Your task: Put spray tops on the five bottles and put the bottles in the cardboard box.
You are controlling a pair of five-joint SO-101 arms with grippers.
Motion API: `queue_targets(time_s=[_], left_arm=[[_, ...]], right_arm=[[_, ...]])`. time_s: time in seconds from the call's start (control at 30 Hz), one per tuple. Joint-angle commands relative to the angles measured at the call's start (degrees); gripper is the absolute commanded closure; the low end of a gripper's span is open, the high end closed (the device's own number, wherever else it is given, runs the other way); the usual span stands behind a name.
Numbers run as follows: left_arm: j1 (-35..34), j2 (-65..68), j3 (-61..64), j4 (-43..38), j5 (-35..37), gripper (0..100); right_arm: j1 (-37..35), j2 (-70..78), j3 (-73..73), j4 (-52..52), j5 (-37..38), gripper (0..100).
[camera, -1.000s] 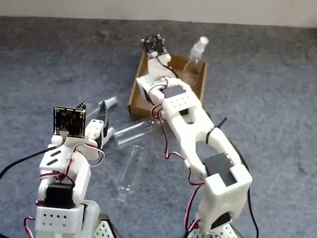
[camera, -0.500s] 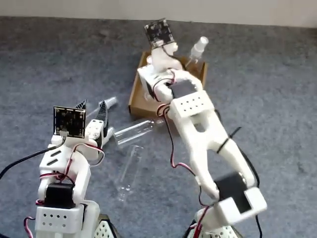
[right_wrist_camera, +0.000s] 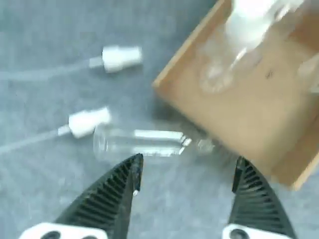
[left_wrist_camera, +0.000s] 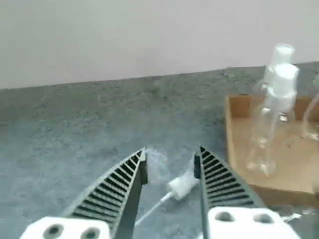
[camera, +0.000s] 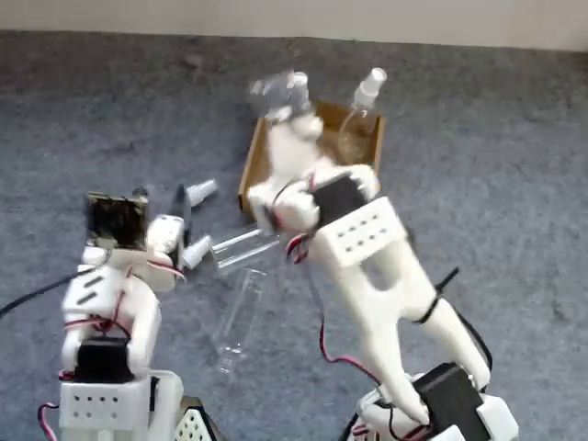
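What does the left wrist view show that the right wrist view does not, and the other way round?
Left wrist view, of the two: the pale wall behind, and the left gripper, open. Right wrist view, of the two: the right gripper, open, a second spray top, and the whole capless bottle lying on the carpet. Both: the cardboard box, a capped bottle in it, and a spray top on that carpet.
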Motion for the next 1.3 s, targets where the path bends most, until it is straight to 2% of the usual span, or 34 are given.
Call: queue_targets(time_s=[0.0,0.07,0.27,0.43,0.6,0.7,0.77,1.07,1.17,1.27], left_arm=[[-8.0,13.4,-12.9,5.7,-1.7,88],[-12.1,23.2,-20.2,8.4,-5.3,88],[-22.5,48.6,-39.3,17.0,-14.7,88],[-25.8,61.0,-44.4,17.0,-19.0,88],[-26.9,65.9,-45.1,16.9,-23.1,88],[-27.7,68.1,-47.3,17.2,-24.9,88],[-28.6,70.3,-48.8,17.3,-25.0,88],[-30.9,76.4,-55.0,17.3,-25.1,88],[-30.8,76.7,-55.3,17.3,-25.1,88],[-30.6,76.5,-55.3,17.3,-25.1,88]], right_arm=[[-6.8,-2.4,7.9,-4.1,-4.8,76.3],[-10.9,-2.4,11.6,-6.7,-4.8,76.3],[-20.7,-2.5,13.7,-7.5,1.9,76.1],[-23.0,-2.4,13.8,-7.3,16.2,76.1],[-22.2,-2.7,18.6,-3.6,37.8,76.1],[-20.0,-2.9,20.4,-2.6,55.1,76.1],[-19.1,-2.7,21.1,-2.5,62.6,76.1],[-19.1,-2.5,25.9,-2.9,81.5,76.2],[-19.1,-2.5,28.7,-2.9,85.5,76.3],[-19.1,-2.5,29.8,-2.9,86.3,76.4]])
